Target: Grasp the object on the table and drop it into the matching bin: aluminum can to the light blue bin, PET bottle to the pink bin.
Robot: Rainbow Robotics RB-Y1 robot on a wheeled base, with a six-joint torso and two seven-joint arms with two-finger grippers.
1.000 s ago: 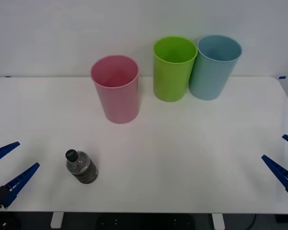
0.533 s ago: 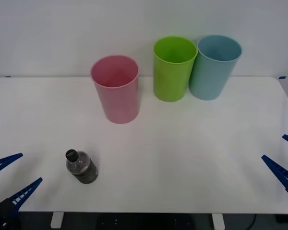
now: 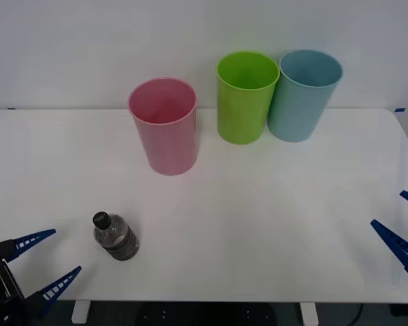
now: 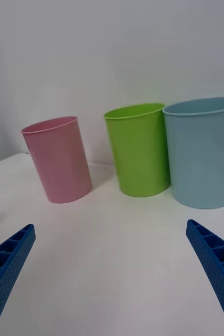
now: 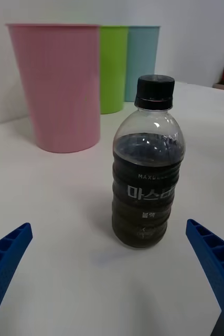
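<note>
Front view is showing the PET bottle standing upright on the table, toward the near left part, cap up, so its long axis is running vertical. The left gripper is sitting just to the robot's left of it at the near table edge, fingers spread wide and pointing at the bottle, so that's clearly the nearer arm. The right gripper is waiting way over at the far right edge, fingers also apart. The pink bin is standing behind the bottle with bare table between them, the lime green bin and the light blue bin further right.

Right wrist view is looking across the table at the three bins in a row (green and light blue nearly touching), blue fingers apart at the corners.

Left wrist view is putting the bottle right of centre between the open fingers, pink bin behind it. A straight push forward is probably all it needs, though the near edge is close, so knocking the bottle over is the risk.
</note>
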